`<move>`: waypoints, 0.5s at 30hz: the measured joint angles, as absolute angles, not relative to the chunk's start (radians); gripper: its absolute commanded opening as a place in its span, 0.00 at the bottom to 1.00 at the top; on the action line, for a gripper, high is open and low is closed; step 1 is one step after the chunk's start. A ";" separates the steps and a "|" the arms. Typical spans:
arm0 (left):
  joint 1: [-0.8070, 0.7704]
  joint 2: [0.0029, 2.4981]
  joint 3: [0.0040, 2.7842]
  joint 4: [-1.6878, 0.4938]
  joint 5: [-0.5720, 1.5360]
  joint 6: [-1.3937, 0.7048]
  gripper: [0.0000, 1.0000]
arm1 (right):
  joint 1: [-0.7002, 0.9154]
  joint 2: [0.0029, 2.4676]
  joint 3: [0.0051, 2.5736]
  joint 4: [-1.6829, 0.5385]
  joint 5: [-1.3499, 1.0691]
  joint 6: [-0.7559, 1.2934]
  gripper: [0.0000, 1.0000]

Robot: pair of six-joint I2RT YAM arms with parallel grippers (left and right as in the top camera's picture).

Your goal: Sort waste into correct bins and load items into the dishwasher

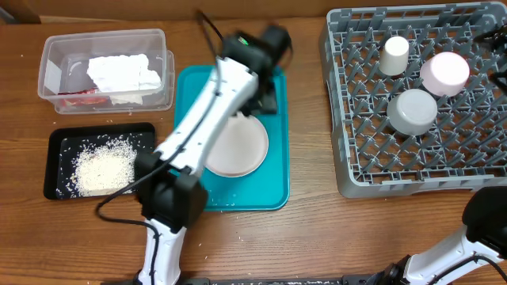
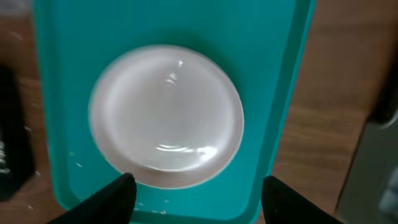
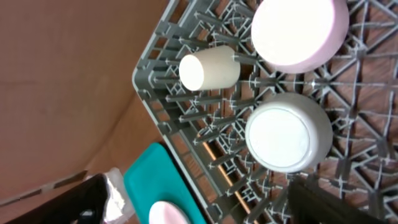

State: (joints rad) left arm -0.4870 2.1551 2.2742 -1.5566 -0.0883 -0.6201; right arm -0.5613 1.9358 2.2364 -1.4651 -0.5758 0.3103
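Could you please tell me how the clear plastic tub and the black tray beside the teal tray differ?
The clear tub is see-through with taller walls; the black tray is opaque and shallow. The clear tub holds a crumpled white napkin and a red packet; the black tray holds loose rice. Both are rectangular, similar in footprint, and sit on the table left of the teal tray.

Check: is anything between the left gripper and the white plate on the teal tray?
Nothing visible. The left gripper hangs open well above the plate, near its edge, and the plate lies bare on the teal tray.
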 measured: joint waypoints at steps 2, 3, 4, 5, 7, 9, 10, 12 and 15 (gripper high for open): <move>-0.434 2.128 2.369 -1.585 -0.113 -0.618 0.77 | -0.561 1.936 2.236 -1.457 -0.577 0.316 1.00; -0.404 2.109 2.410 -1.596 -0.126 -0.615 0.82 | -0.561 1.936 2.236 -1.449 -0.579 0.321 1.00; -0.375 2.090 2.444 -1.600 -0.137 -0.611 1.00 | -0.561 1.936 2.236 -1.444 -0.580 0.327 1.00; -0.338 2.065 2.479 -1.602 -0.151 -0.604 1.00 | -0.561 1.936 2.236 -1.434 -0.580 0.342 1.00; -0.271 2.014 2.517 -1.597 -0.170 -0.607 1.00 | -0.560 1.936 2.236 -1.430 -0.580 0.368 1.00; -0.200 1.965 2.533 -1.593 -0.189 -0.607 1.00 | -0.559 1.936 2.236 -1.445 -0.589 0.402 1.00; -0.163 1.943 2.537 -1.594 -0.196 -0.607 1.00 | -0.557 1.936 2.236 -1.451 -0.597 0.417 1.00; -0.096 1.915 2.543 -1.596 -0.215 -0.607 1.00 | -0.548 1.936 2.236 -1.451 -0.622 0.437 1.00; 0.007 1.903 2.546 -1.611 -0.237 -0.607 1.00 | -0.506 1.936 2.236 -1.451 -0.643 0.453 1.00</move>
State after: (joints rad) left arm 0.0074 1.9034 2.5462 -1.6108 -0.2367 -0.6071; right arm -0.5056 1.9358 2.2364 -1.4509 -0.6434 0.4530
